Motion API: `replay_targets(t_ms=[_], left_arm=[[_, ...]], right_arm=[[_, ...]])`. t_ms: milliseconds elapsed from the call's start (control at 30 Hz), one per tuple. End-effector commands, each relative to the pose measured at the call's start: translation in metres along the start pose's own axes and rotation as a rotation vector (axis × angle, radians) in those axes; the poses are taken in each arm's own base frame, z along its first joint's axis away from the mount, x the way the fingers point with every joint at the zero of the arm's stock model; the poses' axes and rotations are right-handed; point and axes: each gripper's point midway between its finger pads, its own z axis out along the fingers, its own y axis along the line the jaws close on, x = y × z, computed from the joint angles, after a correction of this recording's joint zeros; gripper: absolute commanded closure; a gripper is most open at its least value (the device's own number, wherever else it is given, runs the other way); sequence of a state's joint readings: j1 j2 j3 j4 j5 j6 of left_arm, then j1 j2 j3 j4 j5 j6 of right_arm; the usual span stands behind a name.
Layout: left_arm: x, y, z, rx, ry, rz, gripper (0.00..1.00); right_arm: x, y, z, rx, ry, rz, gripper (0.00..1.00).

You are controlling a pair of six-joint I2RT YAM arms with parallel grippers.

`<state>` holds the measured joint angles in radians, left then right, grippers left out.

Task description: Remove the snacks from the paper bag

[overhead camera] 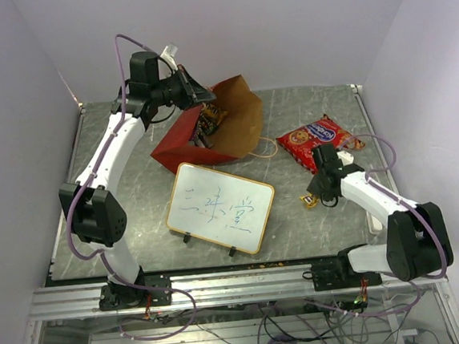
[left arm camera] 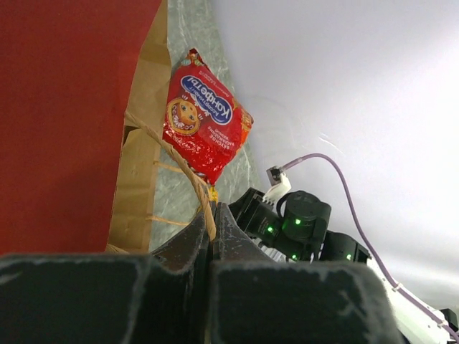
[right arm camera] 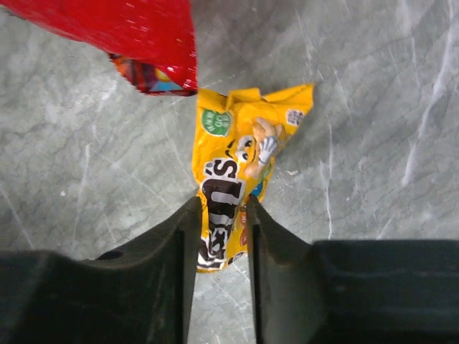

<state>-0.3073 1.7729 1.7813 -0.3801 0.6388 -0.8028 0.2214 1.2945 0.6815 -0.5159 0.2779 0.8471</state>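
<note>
The paper bag point(overhead camera: 181, 146) lies on its side at the back of the table, red outside and brown inside, with small packets point(overhead camera: 209, 119) showing in its mouth. My left gripper point(overhead camera: 197, 94) is shut on the bag's twisted string handle point(left arm camera: 154, 136) at the rim, and in the left wrist view the left gripper point(left arm camera: 213, 209) has its fingers pressed together on the string. The red chip bag point(overhead camera: 319, 137) lies on the table to the right. A yellow candy packet point(right arm camera: 240, 165) lies flat on the table between the parted fingers of my right gripper point(right arm camera: 222, 204).
A white gold-framed whiteboard point(overhead camera: 220, 207) with writing stands in the middle front. The bag's other string handle point(overhead camera: 267, 146) trails on the table beside the chip bag point(left arm camera: 204, 118). The table's right edge runs close behind the right arm.
</note>
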Motion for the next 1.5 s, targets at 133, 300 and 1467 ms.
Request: replay_targets(t_ms=[133,300,1467], left_arm=[[-0.010,-0.009,-0.005,0.016,-0.017,0.037,0.93],[-0.015,-0.012,-0.004,0.024,-0.015,0.072,0.93],[-0.016,-0.001,-0.002,-0.047,-0.016,0.032,0.93]], right_arm=[[-0.072,0.048,-0.058,-0.219,-0.207,-0.035,0.49],[-0.117,0.114,-0.093,-0.540,-0.431,-0.222,0.36],[-0.189,0.420,-0.067,-1.228,-0.769,-1.045,0.75]])
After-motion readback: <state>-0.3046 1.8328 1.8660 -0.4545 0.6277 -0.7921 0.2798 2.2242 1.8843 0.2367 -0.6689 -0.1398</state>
